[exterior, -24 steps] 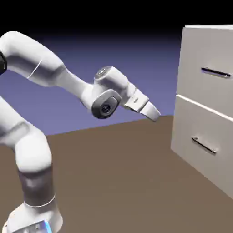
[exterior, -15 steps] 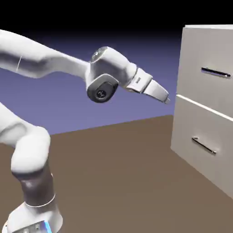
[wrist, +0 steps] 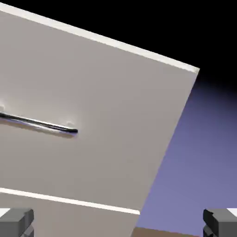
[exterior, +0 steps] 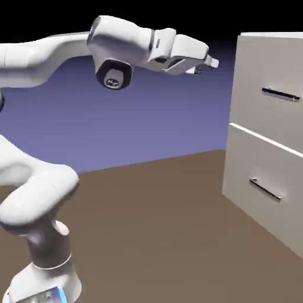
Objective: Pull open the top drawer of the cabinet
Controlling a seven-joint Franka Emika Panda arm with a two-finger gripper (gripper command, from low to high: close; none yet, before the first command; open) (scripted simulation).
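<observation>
The hand (exterior: pixel 207 64) is hovering fully spread and gripping nothing, pointing level toward the cabinet (exterior: pixel 248 77) on the brown floor (exterior: pixel 154 225) and standing well apart from the top drawer (exterior: pixel 266 112), which is sitting shut, its dark bar handle (exterior: pixel 280 94) untouched.

No text, label, brand mark, number or sign can be read anywhere — the cabinet (exterior: pixel 269 142) shows plain pale panels in both views, and the top drawer (wrist: pixel 92 115) carries only its dark bar handle (wrist: pixel 39 123), unmarked. The arm's white casing beside the cabinet is likewise blank — no lettering shows on it.
</observation>
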